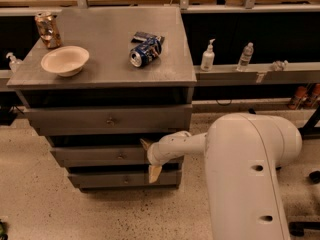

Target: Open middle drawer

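The grey cabinet has three drawer fronts stacked under its top (110, 79). The middle drawer (95, 156) has a plain grey front with a small round knob (120, 156). My gripper (150, 158) is at the right end of that front, to the right of the knob. It is open. One tan fingertip (145, 144) shows above the front's upper edge and the other near its lower edge. The white arm (240, 169) reaches in from the right. The top drawer (107, 119) and bottom drawer (122, 179) look closed.
On the cabinet top are a beige bowl (65, 60), a brown can (47, 30) and a blue can lying on its side (145, 51). Bottles (207, 56) stand on a ledge to the right. Speckled floor (45, 209) lies in front.
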`<act>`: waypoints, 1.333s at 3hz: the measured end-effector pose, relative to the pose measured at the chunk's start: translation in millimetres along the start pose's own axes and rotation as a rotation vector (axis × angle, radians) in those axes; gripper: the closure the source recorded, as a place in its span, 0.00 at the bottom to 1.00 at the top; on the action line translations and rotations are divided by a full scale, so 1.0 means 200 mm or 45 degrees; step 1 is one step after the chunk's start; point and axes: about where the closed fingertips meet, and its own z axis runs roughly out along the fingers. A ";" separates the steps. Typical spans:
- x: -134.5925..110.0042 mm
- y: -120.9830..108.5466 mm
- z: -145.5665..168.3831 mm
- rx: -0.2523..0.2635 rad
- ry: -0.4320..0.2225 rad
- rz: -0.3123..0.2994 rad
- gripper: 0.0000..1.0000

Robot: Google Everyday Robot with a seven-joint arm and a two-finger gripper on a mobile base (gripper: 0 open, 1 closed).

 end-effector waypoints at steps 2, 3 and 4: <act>0.00 -0.05 -0.05 0.005 0.019 -0.012 0.00; -0.01 -0.08 -0.08 0.010 0.048 -0.027 0.00; 0.01 -0.08 -0.08 -0.028 0.076 -0.028 0.15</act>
